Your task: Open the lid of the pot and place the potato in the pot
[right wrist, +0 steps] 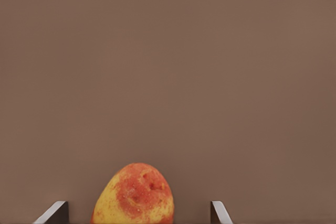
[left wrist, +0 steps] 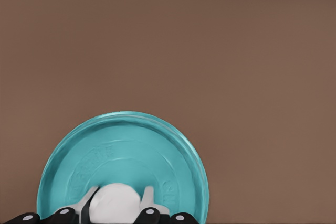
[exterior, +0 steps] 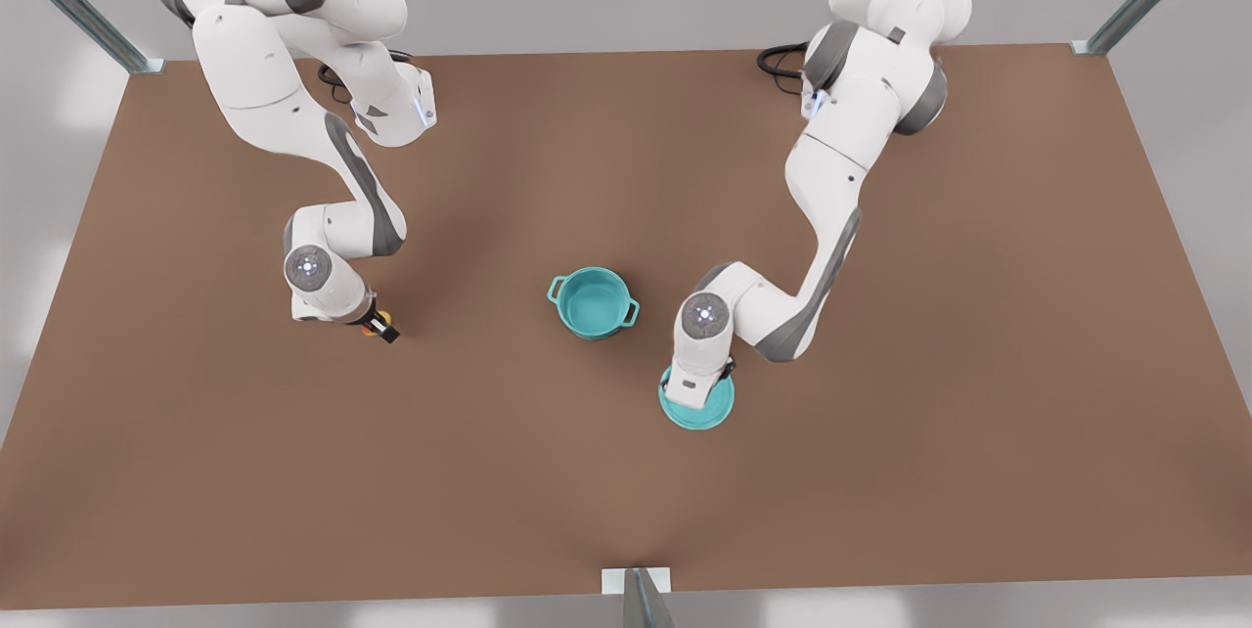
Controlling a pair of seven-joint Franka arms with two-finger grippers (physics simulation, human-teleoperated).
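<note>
Overhead, setting: a brown table (exterior: 626,471) with two white arms reaching in from its far edge.
Pot: the pot (exterior: 593,302) stands uncovered near the middle of the table, teal inside, one loop handle on each side, nothing in it.
Pot lid: the pot lid (left wrist: 123,163) is a flat teal disc with a white knob (left wrist: 114,202) at its centre. It sits low over the table just beside the pot, toward the front view's right and nearer the camera; whether it touches the table cannot be told.
Left gripper: the left gripper (left wrist: 114,214) is the one on the front view's right, directly above the lid. Its two fingers are closed against the knob, one on each side.
Potato: the potato (right wrist: 134,194), yellow with red-orange blotches, lies on the table well apart from the pot, toward the front view's left.
Right gripper: the right gripper (right wrist: 139,214) is lowered over the potato. Its fingers (right wrist: 54,212) are spread wide, one on each side, clear gaps between them and the potato.
</note>
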